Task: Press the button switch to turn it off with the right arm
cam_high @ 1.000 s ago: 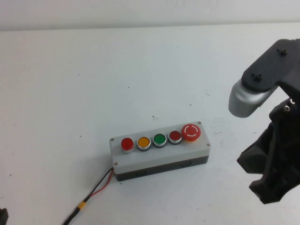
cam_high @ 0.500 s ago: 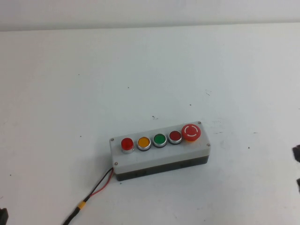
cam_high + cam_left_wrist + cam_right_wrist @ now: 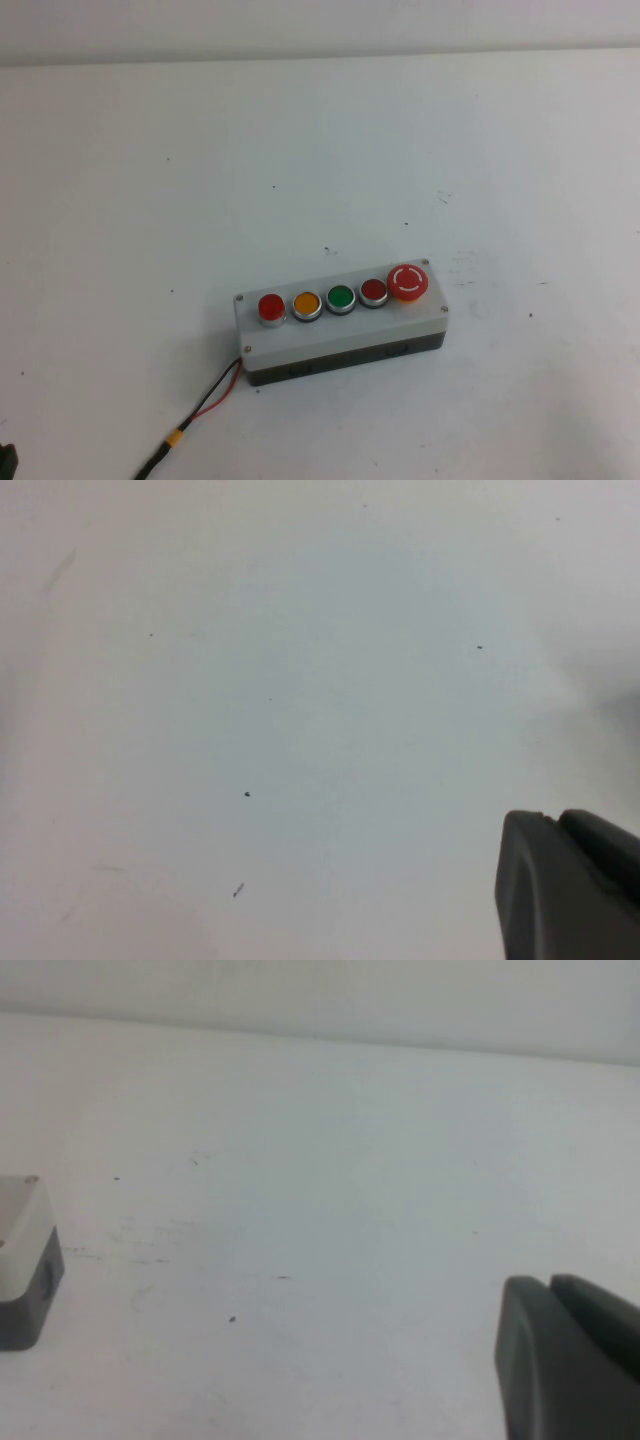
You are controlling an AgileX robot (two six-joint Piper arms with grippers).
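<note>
The button switch (image 3: 271, 307) is the bright-red round pushbutton with a silver ring at the left end of the row on the grey box (image 3: 340, 335). The box lies on the white table, below the middle of the high view. Neither arm reaches over the table in the high view. My right gripper (image 3: 548, 1282) shows only in the right wrist view, fingers pressed together, empty, low over bare table, well off from the box's corner (image 3: 22, 1260). My left gripper (image 3: 555, 818) shows in the left wrist view, shut and empty over bare table.
The row also holds an orange button (image 3: 306, 302), a green button (image 3: 340, 298), a small dark-red button (image 3: 373, 291) and a big red mushroom button (image 3: 408, 282). Red and black wires (image 3: 210, 400) run from the box's left end toward the front edge.
My right arm, which stood at the right of the high view a second ago, has drawn back to the right and out of that view. The box has not moved.
</note>
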